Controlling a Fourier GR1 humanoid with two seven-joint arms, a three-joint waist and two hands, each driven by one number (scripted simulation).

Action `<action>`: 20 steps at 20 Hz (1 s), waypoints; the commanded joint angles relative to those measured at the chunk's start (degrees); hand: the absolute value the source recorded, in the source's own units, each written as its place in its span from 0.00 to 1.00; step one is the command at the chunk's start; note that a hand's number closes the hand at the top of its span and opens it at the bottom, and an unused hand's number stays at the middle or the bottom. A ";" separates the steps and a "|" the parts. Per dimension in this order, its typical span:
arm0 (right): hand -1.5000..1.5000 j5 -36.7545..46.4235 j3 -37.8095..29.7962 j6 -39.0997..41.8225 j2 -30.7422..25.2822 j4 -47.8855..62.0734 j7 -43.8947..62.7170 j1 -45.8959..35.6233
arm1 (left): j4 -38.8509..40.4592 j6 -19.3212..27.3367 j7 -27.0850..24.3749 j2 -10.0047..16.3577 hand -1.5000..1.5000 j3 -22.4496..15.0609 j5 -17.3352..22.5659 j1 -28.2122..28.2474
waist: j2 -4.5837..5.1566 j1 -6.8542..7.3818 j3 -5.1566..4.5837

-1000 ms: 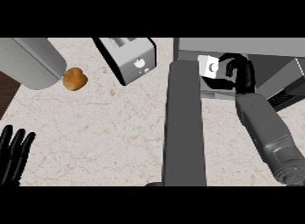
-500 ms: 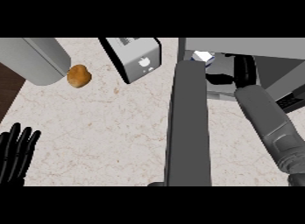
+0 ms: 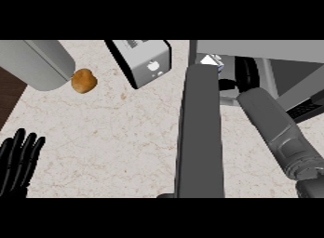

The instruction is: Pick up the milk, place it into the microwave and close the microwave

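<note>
Speckled beige counter point(image 3: 124, 130) fills the view, with a toaster point(image 3: 144, 58), a grey canister point(image 3: 34, 62) and a small brown lump point(image 3: 84, 80) along its far side. The microwave point(image 3: 281, 49) is open, and its door point(image 3: 200, 139) stands edge-on across the middle, partly hiding the milk point(image 3: 209, 60) inside. The right hand point(image 3: 246, 74) is in there just beside the milk; whether it grips it cannot be told. The left hand point(image 3: 13, 162) rests open at the lower left.

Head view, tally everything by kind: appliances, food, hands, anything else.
Appliances: 2, toaster, microwave
Food: 2, milk, orange-brown lump
Hands: 2, left hand, right hand
Other: 1, large grey rounded object
Total: 7
</note>
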 commanded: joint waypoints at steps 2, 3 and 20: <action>0.00 -1.11 -1.47 -1.86 0.68 -0.39 0.40 -1.24 | 0.53 0.75 -0.73 -0.70 0.00 -1.12 -2.24 -0.44 | -0.01 -0.26 -0.01; 0.00 -1.52 -1.97 -1.38 -0.58 -0.32 -0.36 -0.21 | 0.45 0.09 0.70 0.10 0.00 -0.63 -1.30 -0.34 | 0.09 -0.40 0.01; 0.00 -4.85 -6.45 -2.12 -4.51 -2.33 -5.79 1.81 | 0.37 1.93 -1.53 -2.94 0.00 -5.55 -6.34 3.34 | -0.83 -2.14 -0.05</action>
